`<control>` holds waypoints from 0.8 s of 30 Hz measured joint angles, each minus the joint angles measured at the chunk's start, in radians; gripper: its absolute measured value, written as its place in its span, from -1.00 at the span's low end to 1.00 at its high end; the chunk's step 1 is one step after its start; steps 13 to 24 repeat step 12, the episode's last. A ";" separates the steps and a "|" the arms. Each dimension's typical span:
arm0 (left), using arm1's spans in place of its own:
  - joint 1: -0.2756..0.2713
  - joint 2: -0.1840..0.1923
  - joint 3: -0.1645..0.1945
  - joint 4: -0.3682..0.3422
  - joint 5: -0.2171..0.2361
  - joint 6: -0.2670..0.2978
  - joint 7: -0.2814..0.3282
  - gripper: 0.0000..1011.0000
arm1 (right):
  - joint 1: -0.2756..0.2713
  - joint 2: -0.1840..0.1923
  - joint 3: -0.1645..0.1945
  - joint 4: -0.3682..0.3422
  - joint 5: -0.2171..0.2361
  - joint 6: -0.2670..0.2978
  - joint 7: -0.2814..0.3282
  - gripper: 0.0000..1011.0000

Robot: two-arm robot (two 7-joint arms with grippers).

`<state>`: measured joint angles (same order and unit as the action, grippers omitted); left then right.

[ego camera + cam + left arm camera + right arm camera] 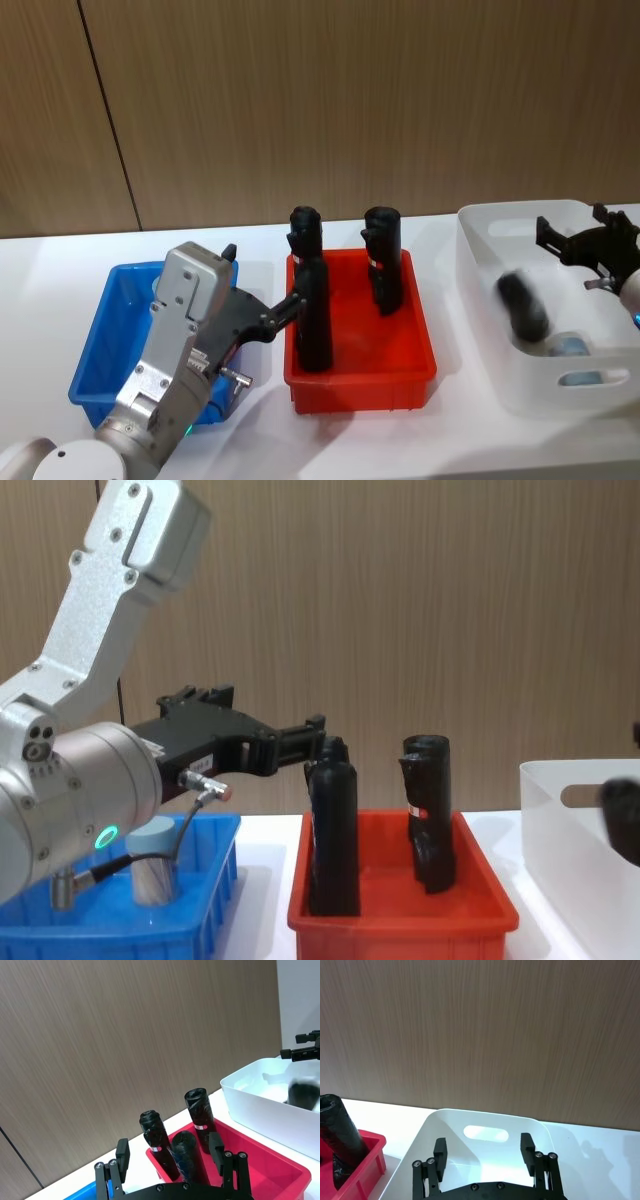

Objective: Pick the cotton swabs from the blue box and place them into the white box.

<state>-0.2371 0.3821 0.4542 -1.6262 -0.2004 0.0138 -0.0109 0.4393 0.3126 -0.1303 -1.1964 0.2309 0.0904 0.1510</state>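
Blue box (215, 880) at my left holds one tub of cotton swabs (152, 862). Above it my left gripper (170, 1160) hangs spread and empty near the red tray (415, 350). My right gripper (482, 1152), also open and empty, hovers over the white box (480, 300).

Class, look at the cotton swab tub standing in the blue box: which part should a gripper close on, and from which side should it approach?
Grip the cotton swab tub across its round lid or upper wall, coming straight down. It stands upright in the blue box, whose walls block a sideways approach, probably.
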 joint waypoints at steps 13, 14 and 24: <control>0.000 0.000 0.000 0.000 0.000 0.000 0.000 0.99 | 0.000 0.001 0.004 0.008 0.008 -0.013 0.010 0.98; 0.000 0.000 0.000 0.000 0.000 0.000 0.000 0.99 | 0.000 0.001 0.004 0.008 0.008 -0.013 0.010 0.98; 0.000 0.000 0.000 0.000 0.000 0.000 0.000 0.99 | 0.000 0.001 0.004 0.008 0.008 -0.013 0.010 0.98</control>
